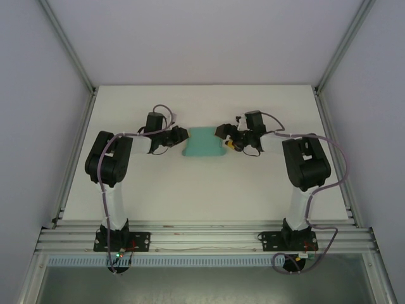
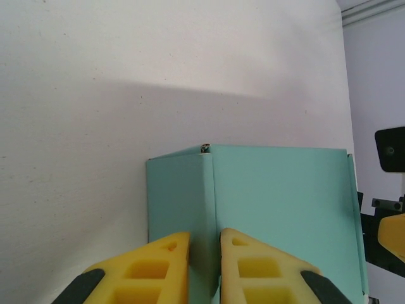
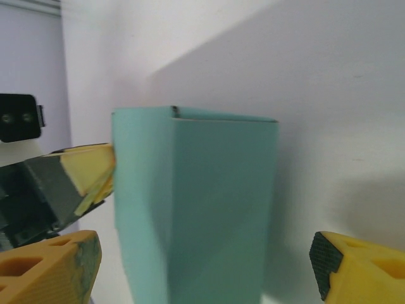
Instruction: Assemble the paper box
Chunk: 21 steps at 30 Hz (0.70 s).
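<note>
White table; paper box lies left-right.

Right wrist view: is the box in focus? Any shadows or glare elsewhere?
Right wrist: paper box slightly soft, a wide shadow covers the table behind it; left wrist: box edges crisp, diagonal shadow band above it; top external: even light, no glare.

**Box hemmed in at both ends**

The paper box is blocking the line between the left gripper, which is pinching its left end, and the right gripper, which is straddling its right end with gaps either side. The table is lying open in front and behind.
</note>
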Motion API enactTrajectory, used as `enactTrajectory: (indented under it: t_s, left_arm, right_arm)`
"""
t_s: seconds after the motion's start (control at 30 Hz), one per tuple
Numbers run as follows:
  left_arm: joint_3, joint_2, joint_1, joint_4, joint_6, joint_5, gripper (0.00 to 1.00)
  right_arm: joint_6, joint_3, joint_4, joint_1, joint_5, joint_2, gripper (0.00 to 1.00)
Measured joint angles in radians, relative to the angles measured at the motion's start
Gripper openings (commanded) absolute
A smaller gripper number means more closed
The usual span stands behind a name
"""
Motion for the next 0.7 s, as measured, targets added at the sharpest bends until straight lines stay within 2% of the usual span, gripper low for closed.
enactTrajectory:
  t_s: [0.13, 0.3, 0.43, 0.47, 0.53, 0.57, 0.6, 0.63, 0.7]
  left_arm:
    - [-0.005, 0.000, 0.000, 0.010, 0.000, 0.000, 0.18]
    - [-0.011, 0.000, 0.002, 0.020, 0.000, 0.004, 0.19]
    - [-0.011, 0.000, 0.003, 0.026, 0.002, 0.003, 0.30]
    - [-0.011, -0.001, 0.003, 0.024, 0.006, 0.003, 0.36]
    - [-0.011, -0.004, 0.005, 0.021, 0.017, 0.012, 0.59]
    - [-0.012, -0.009, 0.005, 0.016, 0.029, 0.025, 0.71]
    - [-0.013, -0.021, 0.005, 0.005, 0.042, 0.039, 0.89]
    - [-0.013, -0.040, 0.005, -0.010, 0.066, 0.049, 0.99]
    - [-0.016, -0.114, 0.004, -0.051, 0.135, 0.053, 1.00]
  right_arm:
    - [0.061, 0.037, 0.058, 0.011, -0.058, 0.062, 0.78]
    - [0.160, 0.042, 0.157, 0.017, -0.114, 0.109, 0.65]
    - [0.200, 0.041, 0.216, 0.017, -0.143, 0.107, 0.46]
    - [0.205, 0.041, 0.219, 0.017, -0.147, 0.103, 0.43]
    - [0.211, 0.036, 0.209, 0.017, -0.148, 0.092, 0.42]
    - [0.214, 0.035, 0.198, 0.017, -0.147, 0.084, 0.42]
    - [0.216, 0.035, 0.176, 0.017, -0.144, 0.071, 0.42]
    - [0.215, 0.035, 0.147, 0.018, -0.142, 0.055, 0.42]
    - [0.210, 0.035, 0.075, 0.018, -0.135, 0.011, 0.43]
